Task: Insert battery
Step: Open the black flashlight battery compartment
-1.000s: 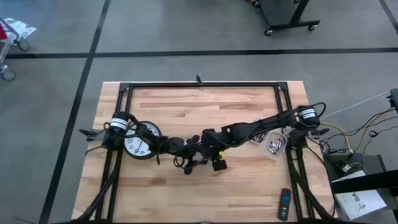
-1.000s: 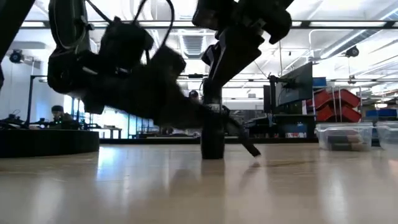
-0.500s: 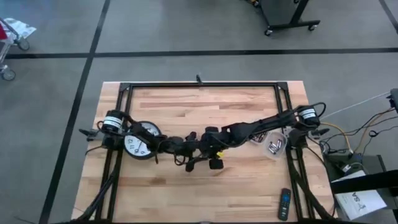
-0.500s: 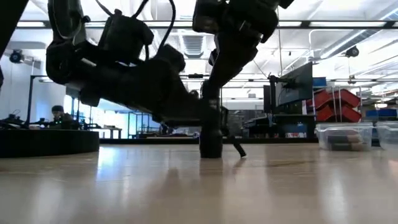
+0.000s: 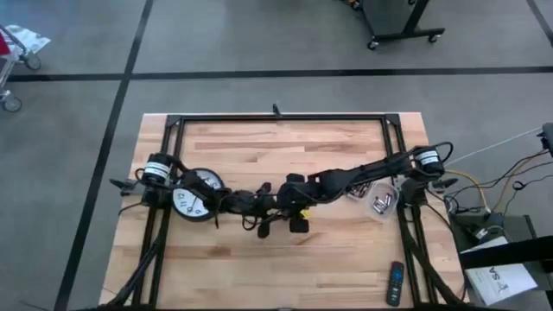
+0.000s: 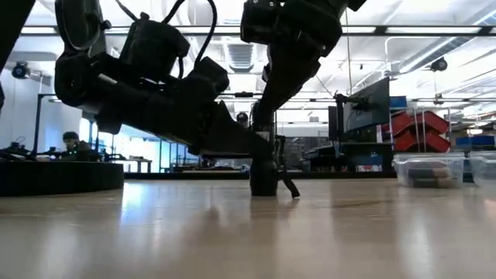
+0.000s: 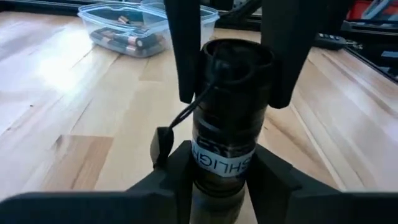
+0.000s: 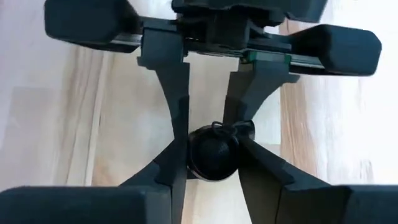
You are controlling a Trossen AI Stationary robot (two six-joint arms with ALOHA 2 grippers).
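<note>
The left claw (image 7: 217, 180) is clenched on the lower body of a black flashlight (image 7: 227, 124), which stands upright on the bench (image 5: 259, 147) near its middle. The right claw (image 8: 211, 155) grasps the same flashlight at its upper end, with one finger on each side. A white label on the body shows the letters "SHLIGH". A thin black cord (image 7: 180, 118) hangs from its top. Farther off stands a clear box of batteries (image 7: 134, 28). A clock (image 5: 192, 200) lies beside the left arm.
</note>
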